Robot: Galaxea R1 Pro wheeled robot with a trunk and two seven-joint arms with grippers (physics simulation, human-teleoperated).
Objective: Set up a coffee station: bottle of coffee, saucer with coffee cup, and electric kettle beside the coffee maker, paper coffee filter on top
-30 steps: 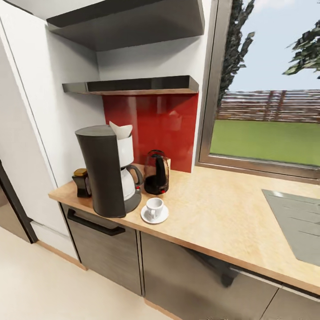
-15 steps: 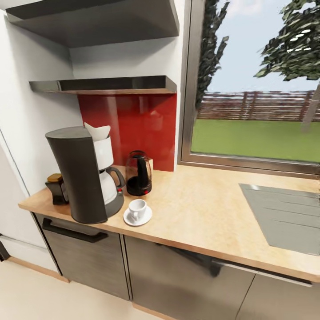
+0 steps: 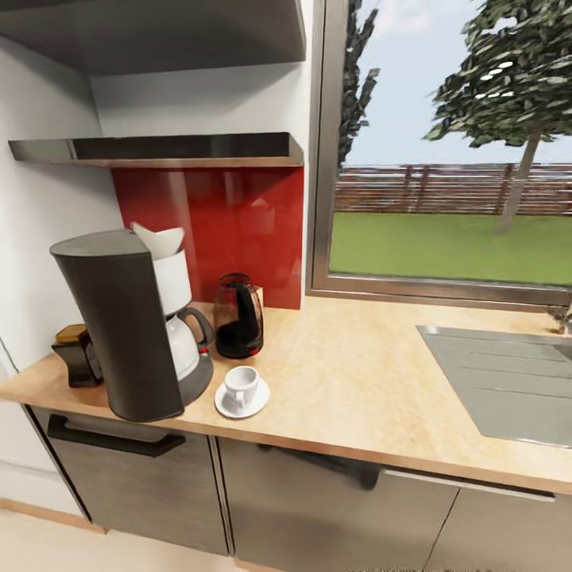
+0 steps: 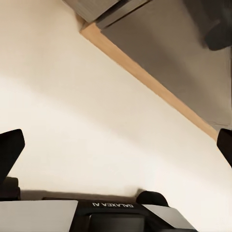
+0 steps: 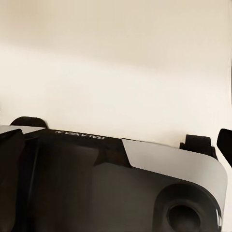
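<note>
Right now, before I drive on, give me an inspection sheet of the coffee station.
Surface: countertop, tan.
Job's things: coffee maker with filter on top; coffee bottle on one side of it, kettle on the other; cup on saucer in front.
Clutter: nothing seen.
Grippers: left gripper jaws apart, over floor; right unclear.
Cables: nothing seen.
Surroundings: shelf, window, sink.

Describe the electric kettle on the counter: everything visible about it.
The electric kettle is a rounded, dark, glossy, see-through body with a black lid and handle and a small red switch low on its front. It stands upright on the kitchen countertop, before the red backsplash, just beside the coffee maker and behind the coffee cup. Nothing grips it.
</note>
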